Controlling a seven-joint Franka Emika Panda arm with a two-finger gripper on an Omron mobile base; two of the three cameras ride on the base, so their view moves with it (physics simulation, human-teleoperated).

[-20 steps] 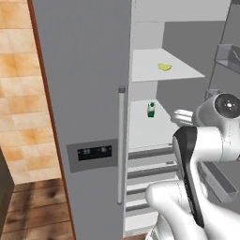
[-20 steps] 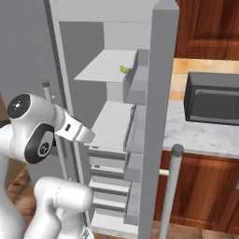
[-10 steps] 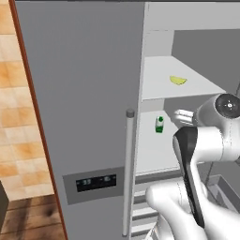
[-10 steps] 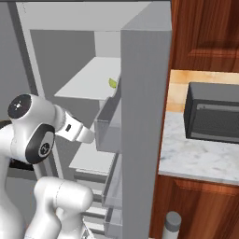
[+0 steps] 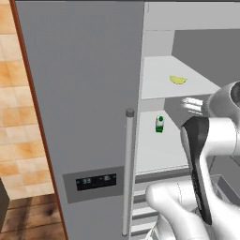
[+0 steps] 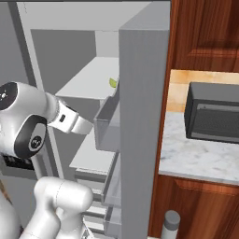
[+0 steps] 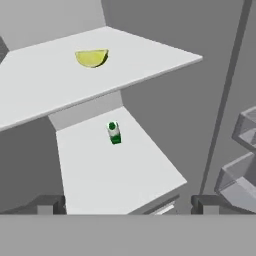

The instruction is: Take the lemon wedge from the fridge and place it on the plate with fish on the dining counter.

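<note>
Inside the open fridge (image 5: 84, 93), the wedge (image 7: 91, 57) lies on the upper shelf (image 7: 60, 85): light, soft, slippery, so we pinch its flat flanks. Our gripper (image 7: 127, 204) is wide open, empty.

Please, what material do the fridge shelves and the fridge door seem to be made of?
The upper shelf under the lemon wedge and the lower shelf with the small bottle look like matte white plastic: flat, opaque, no reflections. Glass seems unlikely. The fridge door looks like smooth grey painted or brushed metal, though the render leaves this open.
</note>
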